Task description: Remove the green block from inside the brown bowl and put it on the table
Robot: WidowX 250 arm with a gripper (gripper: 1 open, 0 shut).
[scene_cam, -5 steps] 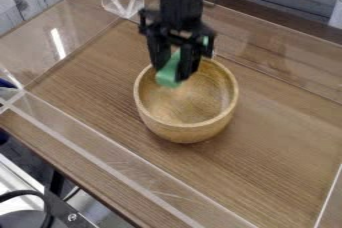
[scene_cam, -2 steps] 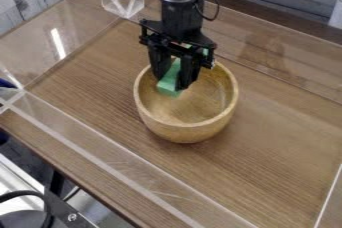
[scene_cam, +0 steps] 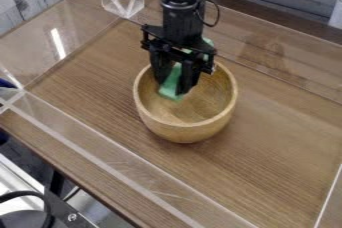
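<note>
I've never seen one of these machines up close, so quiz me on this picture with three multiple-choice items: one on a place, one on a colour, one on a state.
1. Where is the green block?
A) On the bare table
B) Inside the bowl's rim
C) Beneath the bowl

2. What colour is the robot arm?
A) Black
B) White
C) Red

3. How does the bowl stand?
A) Upside down
B) On its side
C) Upright, opening up

1: B, the green block shows within the rim of the bowl.
2: A, the arm looks dark all over.
3: C, its pale inside faces up from the table.
</note>
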